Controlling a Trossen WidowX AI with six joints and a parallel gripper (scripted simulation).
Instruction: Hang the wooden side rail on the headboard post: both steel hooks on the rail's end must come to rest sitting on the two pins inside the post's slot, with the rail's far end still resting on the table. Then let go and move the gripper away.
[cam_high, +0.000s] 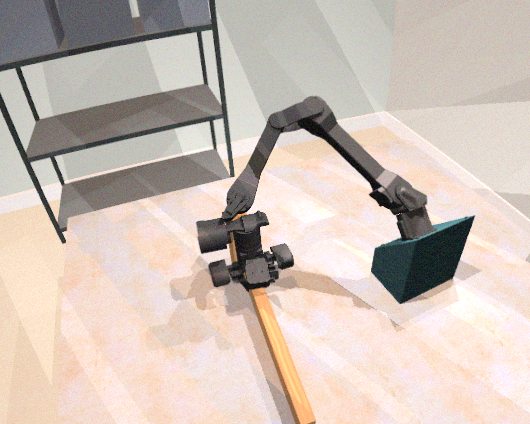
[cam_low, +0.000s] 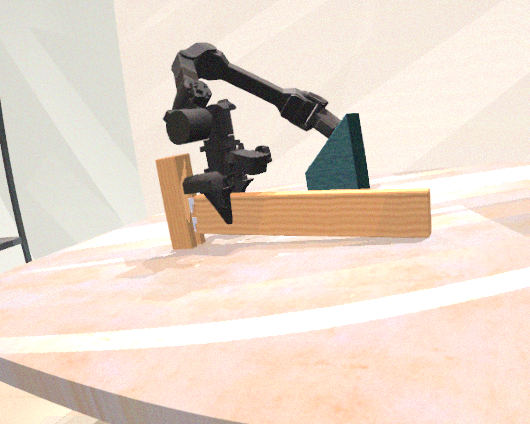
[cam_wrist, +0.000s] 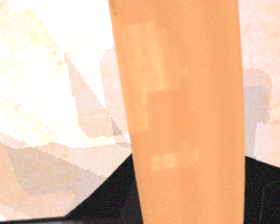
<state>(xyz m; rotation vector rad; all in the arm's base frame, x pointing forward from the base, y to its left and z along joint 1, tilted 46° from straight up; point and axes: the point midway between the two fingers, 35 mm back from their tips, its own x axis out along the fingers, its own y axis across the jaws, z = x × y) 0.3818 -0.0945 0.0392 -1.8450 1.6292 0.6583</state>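
The wooden side rail (cam_high: 280, 345) (cam_low: 330, 214) (cam_wrist: 187, 120) stands on edge, nearly level. Its near end is close against the headboard post (cam_low: 175, 205), which stands upright and slightly tilted in the exterior view. Pale steel hooks (cam_low: 192, 205) show in the narrow gap at the post's slot face; whether they sit on the pins cannot be told, as the pins are hidden. The gripper (cam_low: 237, 206) (cam_wrist: 192, 192) is shut on the rail near its hook end, one finger on each side. The rail's far end is low at the table top; contact is unclear.
A dark teal wedge-shaped block (cam_high: 435, 265) (cam_low: 332, 160) stands behind the rail at the arm's base. A metal shelf unit (cam_high: 125, 120) stands at the back left in the top view. The table's curved edge (cam_low: 100, 400) crosses the front of the exterior view.
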